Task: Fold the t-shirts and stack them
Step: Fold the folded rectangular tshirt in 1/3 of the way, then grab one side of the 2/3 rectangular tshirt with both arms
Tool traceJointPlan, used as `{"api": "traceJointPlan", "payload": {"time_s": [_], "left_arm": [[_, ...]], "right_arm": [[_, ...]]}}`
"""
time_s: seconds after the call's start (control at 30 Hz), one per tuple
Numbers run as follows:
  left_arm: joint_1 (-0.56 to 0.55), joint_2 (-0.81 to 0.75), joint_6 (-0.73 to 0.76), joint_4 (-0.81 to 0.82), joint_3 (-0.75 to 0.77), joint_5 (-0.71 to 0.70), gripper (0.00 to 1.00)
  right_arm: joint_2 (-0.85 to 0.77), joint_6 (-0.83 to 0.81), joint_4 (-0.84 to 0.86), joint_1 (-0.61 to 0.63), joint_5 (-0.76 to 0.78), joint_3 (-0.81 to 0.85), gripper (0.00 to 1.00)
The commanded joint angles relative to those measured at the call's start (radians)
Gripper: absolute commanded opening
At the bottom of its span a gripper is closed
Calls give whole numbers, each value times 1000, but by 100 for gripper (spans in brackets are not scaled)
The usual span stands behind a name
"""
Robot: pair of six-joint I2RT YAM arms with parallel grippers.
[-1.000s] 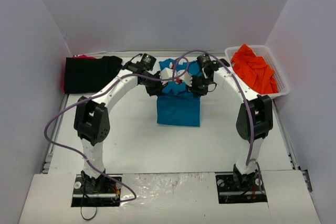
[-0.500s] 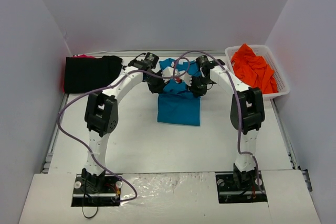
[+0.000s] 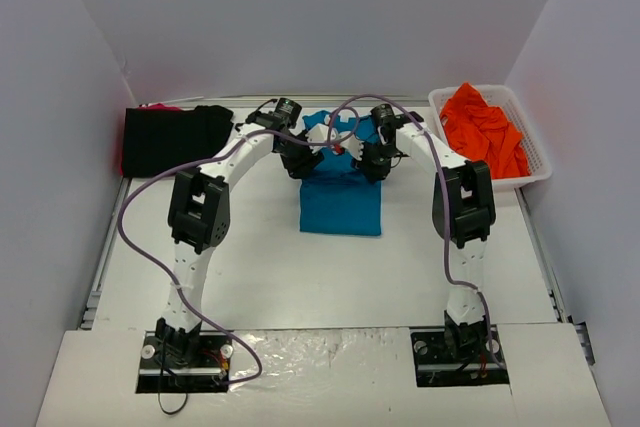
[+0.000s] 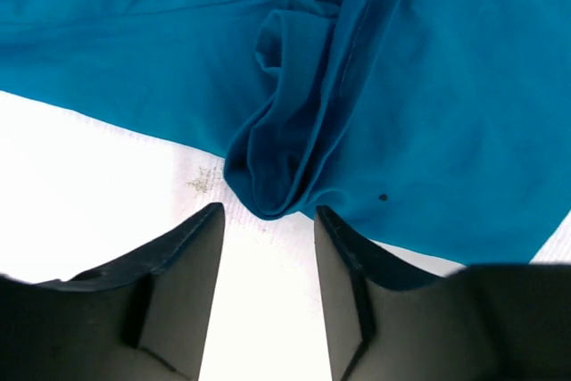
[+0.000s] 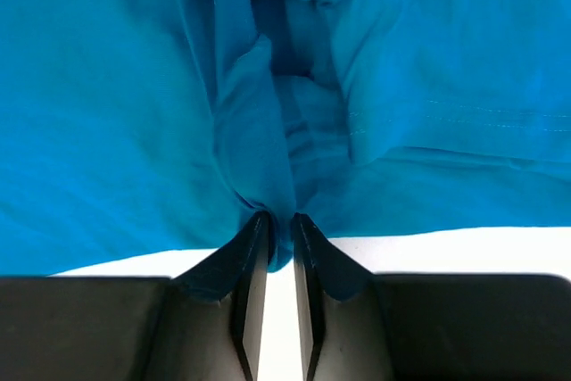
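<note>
Left claw point(image 4: 268, 213) apart, a fold of the teal shirt point(image 3: 340, 209) just beyond its tips. Right claw point(image 5: 279, 220) clamped on another fold, shirt lying on the counter point(image 3: 270, 272)

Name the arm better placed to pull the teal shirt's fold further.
Right, probably: the right fingers pinch a fold of the teal t-shirt, while the left fingers stand open, the cloth just ahead of them and ungripped.
</note>
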Motion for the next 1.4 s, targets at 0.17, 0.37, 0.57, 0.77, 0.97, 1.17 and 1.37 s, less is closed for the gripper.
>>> {"api": "traceJointPlan", "payload": {"time_s": [0.17, 0.37, 0.57, 0.77, 0.97, 1.17, 1.37], "left_arm": [[-23, -42, 62, -21, 69, 0, 52], [-23, -176, 42, -4, -32, -37, 54], [-68, -484, 65, 152, -433, -155, 60], [-209, -710, 59, 264, -754, -404, 66], [-247, -839, 4, 298, -885, -384, 71], [-263, -856, 12, 403, -970, -408, 71], [-299, -840, -2, 519, -1003, -424, 74]], "right_arm": [[-7, 119, 54, -18, 86, 42, 25], [-70, 231, 199, -22, 200, 20, 26], [-238, 320, 258, -26, 172, -111, 25], [-467, 335, 200, -89, 78, -326, 30], [-619, 407, 60, -123, 16, -513, 43], [-656, 477, 45, -134, -21, -658, 47], [-645, 426, 2, -277, -100, -604, 48]]}}
